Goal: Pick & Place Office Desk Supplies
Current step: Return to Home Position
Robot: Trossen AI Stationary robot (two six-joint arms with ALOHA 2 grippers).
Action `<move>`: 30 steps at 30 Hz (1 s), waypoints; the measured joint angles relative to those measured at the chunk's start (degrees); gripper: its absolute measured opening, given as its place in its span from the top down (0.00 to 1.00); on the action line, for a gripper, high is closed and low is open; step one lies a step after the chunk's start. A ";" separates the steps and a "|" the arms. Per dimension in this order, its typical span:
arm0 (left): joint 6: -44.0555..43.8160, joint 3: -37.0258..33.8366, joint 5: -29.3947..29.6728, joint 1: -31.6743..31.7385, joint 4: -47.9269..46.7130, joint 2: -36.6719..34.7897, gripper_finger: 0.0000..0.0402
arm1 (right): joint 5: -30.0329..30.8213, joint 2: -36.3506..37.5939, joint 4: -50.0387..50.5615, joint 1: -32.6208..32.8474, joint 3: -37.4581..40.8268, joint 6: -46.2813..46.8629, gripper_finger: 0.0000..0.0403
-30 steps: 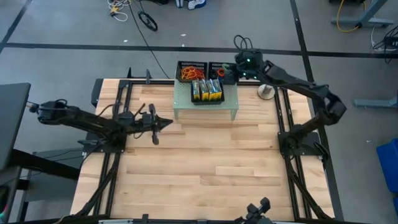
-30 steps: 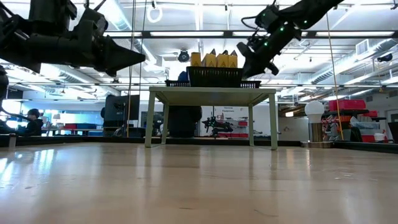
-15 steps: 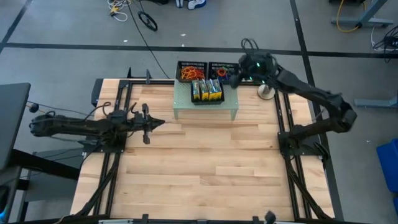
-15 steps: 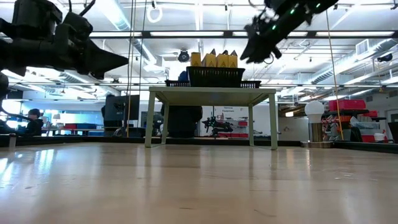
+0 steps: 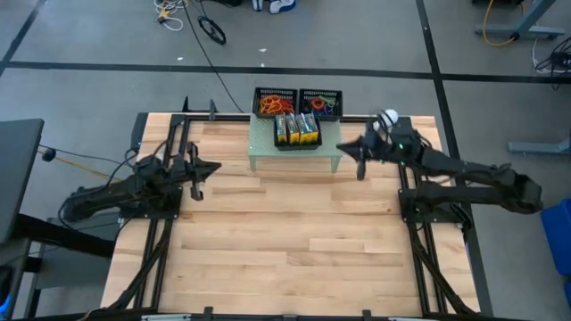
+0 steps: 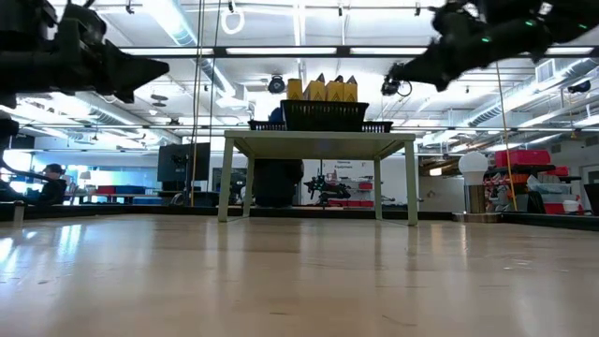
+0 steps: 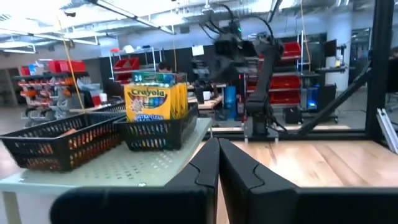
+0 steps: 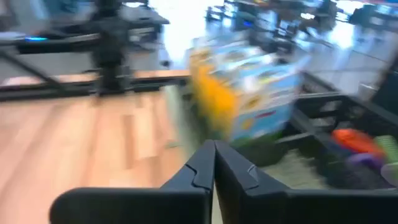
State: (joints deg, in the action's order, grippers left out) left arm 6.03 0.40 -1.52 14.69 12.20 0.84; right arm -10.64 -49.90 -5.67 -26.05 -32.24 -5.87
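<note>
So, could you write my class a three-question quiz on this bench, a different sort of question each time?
1. Multiple choice: the crayon boxes stand in
A. the front tray
B. the back left tray
C. the back right tray
2. True or false: the right tool holds a rubber band.
3. Fill in: the left tool is ___ (open or shut).
Key: 1 A; 2 false; 3 shut.
</note>
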 joint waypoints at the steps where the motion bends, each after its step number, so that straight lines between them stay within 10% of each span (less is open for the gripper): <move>1: -0.05 -0.04 0.01 0.21 -1.36 -0.92 0.96 | -0.70 1.77 -0.99 0.44 2.21 0.02 0.98; 9: 0.37 -0.02 -0.23 0.45 -4.76 -0.82 0.95 | -5.92 14.77 -11.63 1.78 17.00 2.22 0.99; 30: -2.31 -0.02 6.58 0.58 -9.89 -0.81 0.95 | 14.85 49.74 7.10 10.45 27.32 4.66 0.99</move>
State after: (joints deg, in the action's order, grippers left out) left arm 3.72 0.38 5.06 15.27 2.31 0.03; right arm 4.21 -0.16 1.43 -15.59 -4.91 -1.20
